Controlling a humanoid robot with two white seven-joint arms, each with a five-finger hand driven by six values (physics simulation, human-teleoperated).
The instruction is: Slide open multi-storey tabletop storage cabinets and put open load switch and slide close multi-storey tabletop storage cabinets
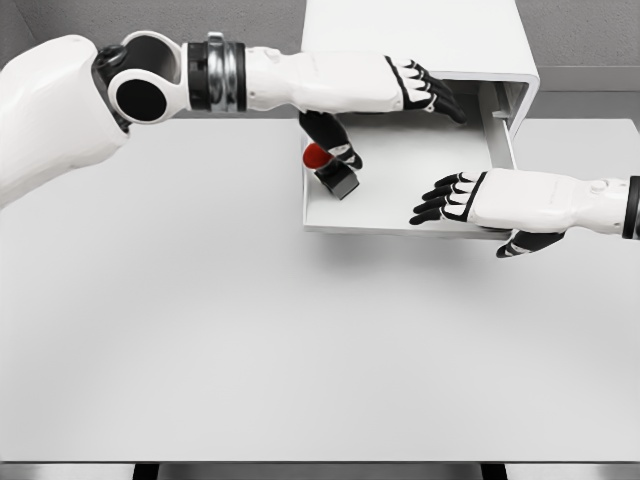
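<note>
the cabinet [415,40] stands at the far side of the table [250,330], and its drawer [400,222] is pulled out toward the robot. the left arm reaches across from the upper left and passes over the drawer's left rear corner. the left hand [425,88] lies at the cabinet's front opening, fingers extended and slightly spread toward the right inner wall, with nothing between them. its thumb [330,138] points down into the drawer.

the switch [332,168], a small dark block with a red knob, is in the drawer directly beneath the left wrist, just below the thumb tip. whether the thumb touches it cannot be told. the switch sits tilted, close to the drawer's left wall.

the right hand [470,198] enters from the right edge and hovers over the drawer's front right corner. its fingers are straight and loosely spread, pointing left toward the switch, and hold nothing. its thumb [528,243] hangs below the palm, outside the drawer's front wall.

the left forearm partly hides the drawer's rear edge. the right hand covers part of the drawer's right wall. the two hands are well apart, with bare drawer floor between them.
</note>
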